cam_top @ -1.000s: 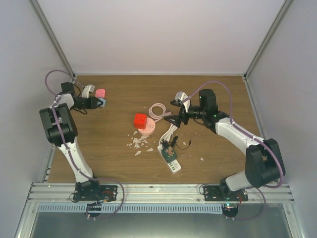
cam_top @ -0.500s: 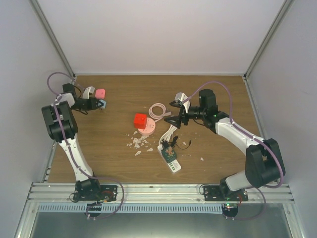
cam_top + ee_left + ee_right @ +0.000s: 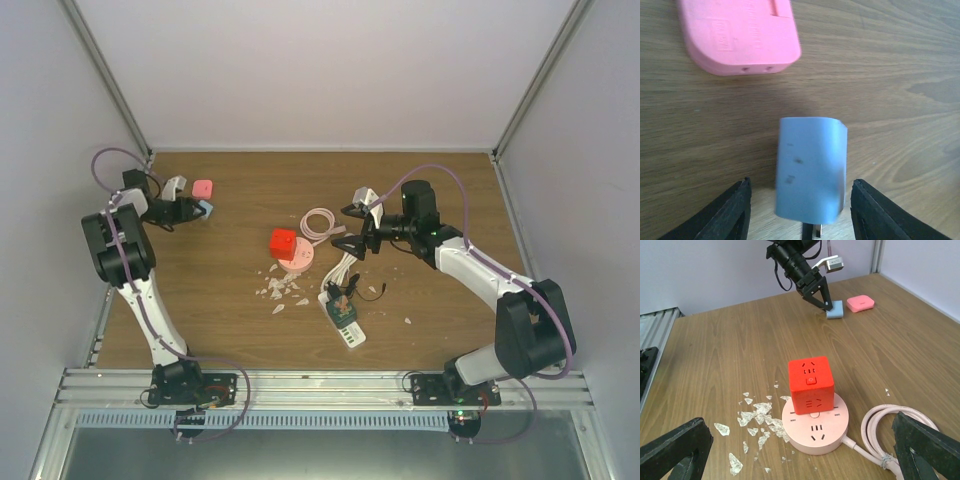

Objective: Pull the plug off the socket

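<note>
A red cube plug [image 3: 283, 243] sits upright in a round pink socket [image 3: 297, 258] at the table's middle; both also show in the right wrist view, the cube [image 3: 811, 384] on the socket [image 3: 815, 427]. My right gripper [image 3: 347, 229] is open and empty, just right of them, its fingers [image 3: 675, 450] spread wide and apart from the cube. My left gripper [image 3: 200, 209] is open at the far left. A blue adapter [image 3: 812, 170] lies on the wood between its fingers [image 3: 735, 210], which do not touch it.
A pink block [image 3: 203, 188] lies just beyond the blue adapter. The socket's pink cable [image 3: 318, 222] is coiled behind it. White shards [image 3: 280, 290] are scattered in front of the socket. A white power strip [image 3: 343, 322] with wires lies nearer the arms.
The left arm's upper links have shifted slightly left while its gripper stays by the blue adapter. The right arm has barely moved.
</note>
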Controlling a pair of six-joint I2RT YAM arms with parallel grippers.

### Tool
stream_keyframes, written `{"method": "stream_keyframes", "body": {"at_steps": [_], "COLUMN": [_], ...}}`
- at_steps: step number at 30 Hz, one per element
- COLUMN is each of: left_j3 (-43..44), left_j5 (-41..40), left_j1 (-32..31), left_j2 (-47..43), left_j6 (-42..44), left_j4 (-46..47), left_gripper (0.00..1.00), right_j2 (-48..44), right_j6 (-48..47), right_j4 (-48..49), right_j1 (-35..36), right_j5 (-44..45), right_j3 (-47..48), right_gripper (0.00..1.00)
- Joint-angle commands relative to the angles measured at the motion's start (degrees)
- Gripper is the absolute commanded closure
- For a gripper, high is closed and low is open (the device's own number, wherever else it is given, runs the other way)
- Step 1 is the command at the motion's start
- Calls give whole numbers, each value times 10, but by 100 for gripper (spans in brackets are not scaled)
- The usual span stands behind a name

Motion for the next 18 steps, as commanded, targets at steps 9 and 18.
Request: {"method": "stream_keyframes", "body": {"at_steps": [9, 18], "left_j3": [-34, -76], "left_j5": [-56, -52], "left_j1": [18, -7], "left_j2": [-80, -191], "left_j6": [-8, 48], "left_j4": [47, 39], "left_gripper": [40, 19], "right_j2": [-6, -2], "right_j6": [-10, -44], "right_j4": [4, -2], "right_j1": [-5, -4], "right_j5": [-24, -18], "right_j3": [-6, -12], "right_gripper": [0, 0]}}
